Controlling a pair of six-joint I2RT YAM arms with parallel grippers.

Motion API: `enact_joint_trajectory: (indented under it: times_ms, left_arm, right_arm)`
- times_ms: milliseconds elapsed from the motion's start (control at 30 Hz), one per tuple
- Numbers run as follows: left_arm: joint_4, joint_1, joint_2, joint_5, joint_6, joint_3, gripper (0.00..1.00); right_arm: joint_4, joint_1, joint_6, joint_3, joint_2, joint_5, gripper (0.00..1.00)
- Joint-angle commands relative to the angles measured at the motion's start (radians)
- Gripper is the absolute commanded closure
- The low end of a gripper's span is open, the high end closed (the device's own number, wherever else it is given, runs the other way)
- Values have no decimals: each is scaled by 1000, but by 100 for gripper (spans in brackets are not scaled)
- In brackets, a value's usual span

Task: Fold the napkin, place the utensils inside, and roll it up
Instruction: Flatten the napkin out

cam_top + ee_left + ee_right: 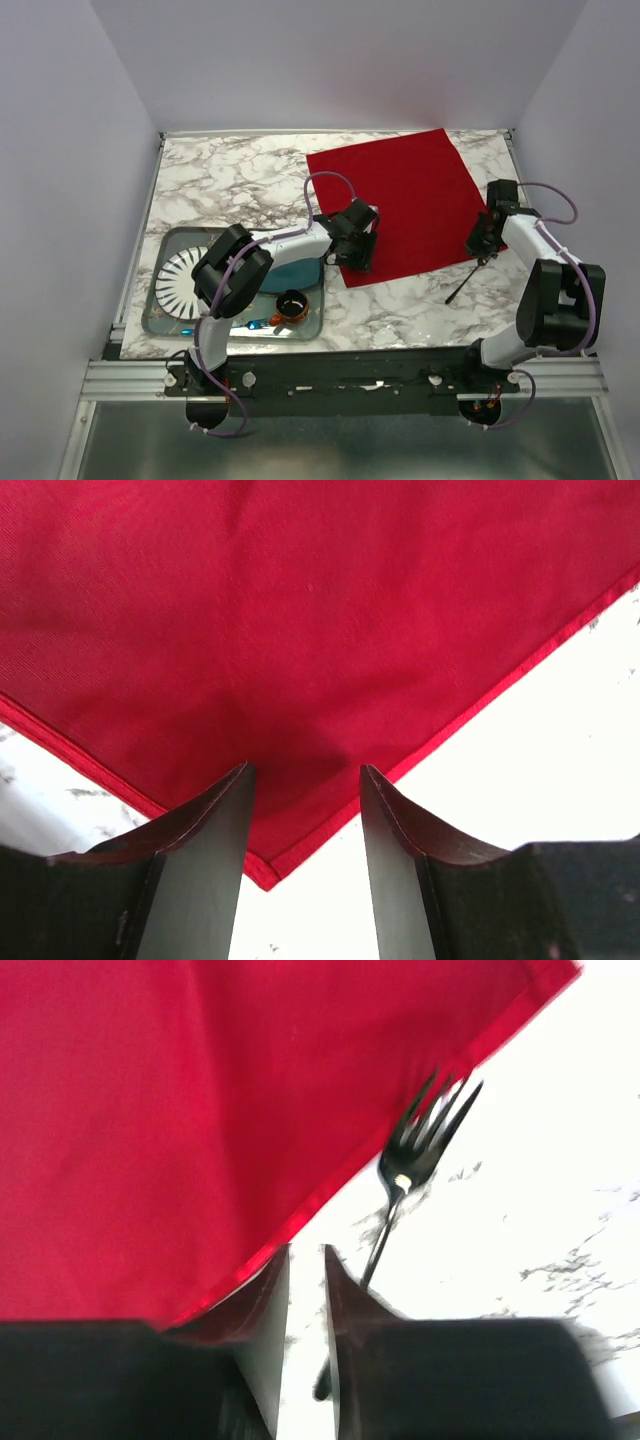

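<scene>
The red napkin (pixel 400 200) lies spread flat on the marble table, one corner pointing toward the arms. My left gripper (pixel 358 255) is at that near corner. In the left wrist view its jaws stand open (pixel 305 770) on either side of the napkin (pixel 300 610) corner and hold nothing. My right gripper (pixel 483 248) hovers at the napkin's right edge. Its jaws (pixel 305 1250) are open by a narrow gap showing table and the end of the fork's handle. The silver fork (pixel 463 285) lies on the table beside the cloth (pixel 170 1110). The fork (pixel 410 1155) has its tines at the hem, and its handle runs under the right finger.
A metal tray (pixel 165 255) at the near left holds a white slotted plate (pixel 183 275), a teal bowl (pixel 295 272), a small brown cup (pixel 290 303) and a blue plastic utensil (pixel 255 323). Walls close in the table on three sides.
</scene>
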Motion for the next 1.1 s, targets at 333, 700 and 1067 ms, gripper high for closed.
enact_joint_trajectory:
  times_ms: [333,700,1067]
  left_arm:
    - [-80,1,-98,55,0,55,43]
    - [-63,66,-122,124,-4,83,42]
    - [-58,92,-98,145,-3,120,41]
  right_arm:
    - [69,-41,23,-113,63,-18,99]
    - [-1,-176,72,-156,34,17,98]
    - [23,-264,-40,-118,-82,-41,96]
